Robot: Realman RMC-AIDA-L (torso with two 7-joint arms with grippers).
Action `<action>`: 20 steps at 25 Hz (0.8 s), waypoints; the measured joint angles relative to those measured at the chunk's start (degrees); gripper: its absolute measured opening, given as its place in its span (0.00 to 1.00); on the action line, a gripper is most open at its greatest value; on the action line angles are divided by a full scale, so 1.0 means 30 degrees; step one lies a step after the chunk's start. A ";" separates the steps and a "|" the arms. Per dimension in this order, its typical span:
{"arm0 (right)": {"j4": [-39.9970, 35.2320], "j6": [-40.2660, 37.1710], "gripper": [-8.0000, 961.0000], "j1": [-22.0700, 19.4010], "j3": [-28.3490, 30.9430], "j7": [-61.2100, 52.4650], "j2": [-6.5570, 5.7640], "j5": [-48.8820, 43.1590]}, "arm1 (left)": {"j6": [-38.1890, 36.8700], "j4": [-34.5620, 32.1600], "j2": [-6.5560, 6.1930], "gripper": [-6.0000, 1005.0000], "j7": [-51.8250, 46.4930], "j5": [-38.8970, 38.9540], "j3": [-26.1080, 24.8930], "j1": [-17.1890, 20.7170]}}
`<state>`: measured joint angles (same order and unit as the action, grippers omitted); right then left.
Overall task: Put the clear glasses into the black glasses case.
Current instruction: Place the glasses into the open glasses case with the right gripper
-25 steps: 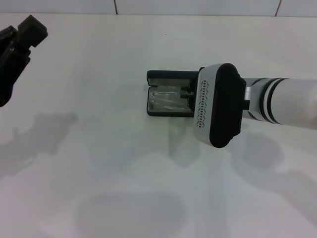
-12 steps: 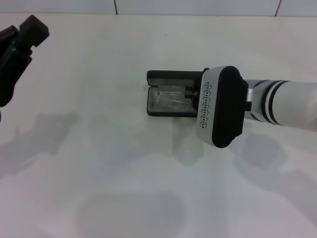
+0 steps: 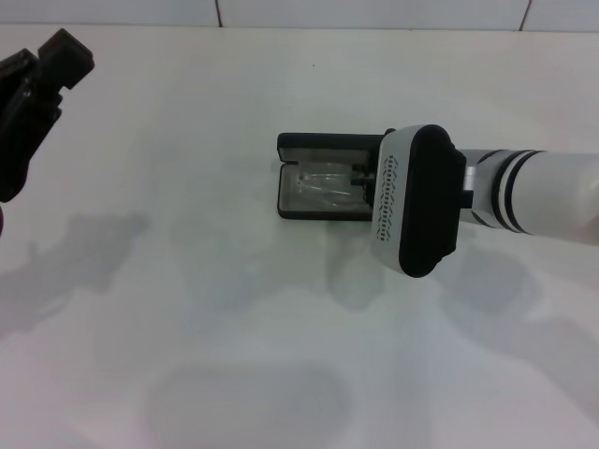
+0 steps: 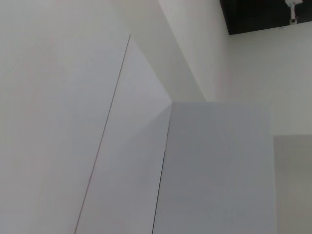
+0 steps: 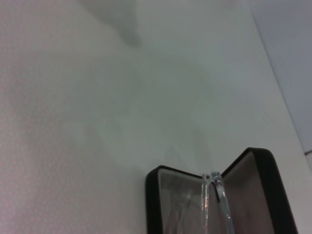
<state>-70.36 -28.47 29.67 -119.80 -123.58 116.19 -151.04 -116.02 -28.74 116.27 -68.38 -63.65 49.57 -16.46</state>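
Case: the black glasses case (image 3: pixel 318 182) lay open on the white table (image 3: pixel 187 281).
Glasses: the clear glasses (image 3: pixel 323 187) sat inside it (arms visible in the right wrist view).
Right gripper (image 3: pixel 360 182): over the case; grip state could not be told.
Left gripper (image 3: pixel 33 103): parked far left.

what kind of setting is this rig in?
Probably a lab test bench: a bare white table against a white panelled wall, holding only the open black glasses case with the clear glasses, under the right gripper.

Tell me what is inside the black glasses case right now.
The open black glasses case holds the clear glasses, lying against its pale lining. The right pincer and its wrist cover the case's right end, so what lies there is hidden.
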 joint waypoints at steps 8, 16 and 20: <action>0.0157 0.0389 0.13 0.0013 -0.0231 0.0001 0.0000 -0.0052 | 0.0004 0.0000 0.0003 0.06 0.0028 0.0005 0.0000 0.0065; 0.0127 0.0412 0.20 -0.0017 -0.0343 0.0000 -0.0001 0.0019 | -0.0008 0.0000 0.0036 0.06 0.0150 0.0009 -0.0001 0.0119; -0.0091 0.0413 0.24 -0.0139 -0.0609 0.0001 -0.0001 0.0043 | -0.0017 0.0001 0.0035 0.07 0.0150 0.0032 0.0000 0.0173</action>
<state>-70.63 -27.23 29.25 -121.62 -123.58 116.19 -150.91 -116.07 -28.73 116.38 -67.93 -63.55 49.57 -15.94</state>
